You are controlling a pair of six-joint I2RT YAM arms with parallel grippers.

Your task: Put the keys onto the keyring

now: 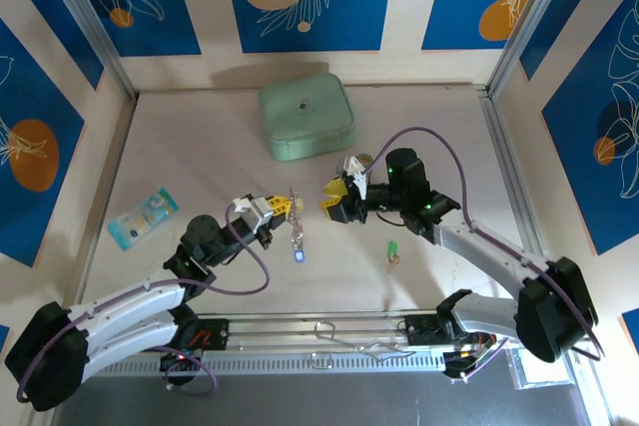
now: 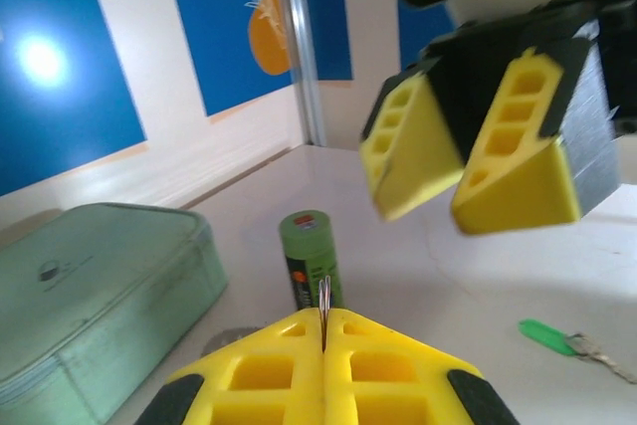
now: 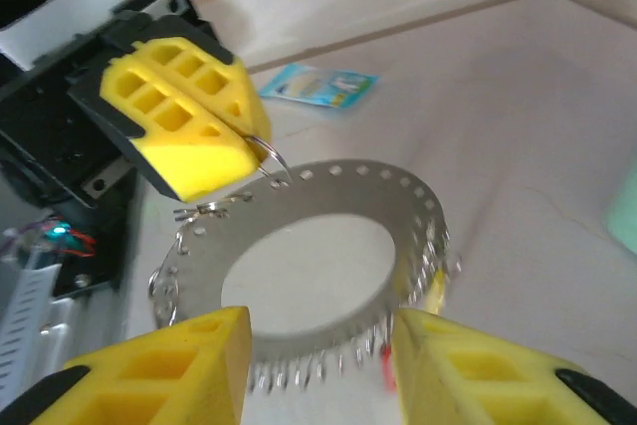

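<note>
Ahead of right gripper (image 3: 320,325), keyring (image 3: 398,206), left gripper (image 3: 244,136) pinching

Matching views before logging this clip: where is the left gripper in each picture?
Top external: left gripper just left of centre, shut on the keyring.
Left wrist: left gripper at bottom centre.
Right wrist: left gripper at upper left.
Shared landmark: the open right gripper facing it.
</note>
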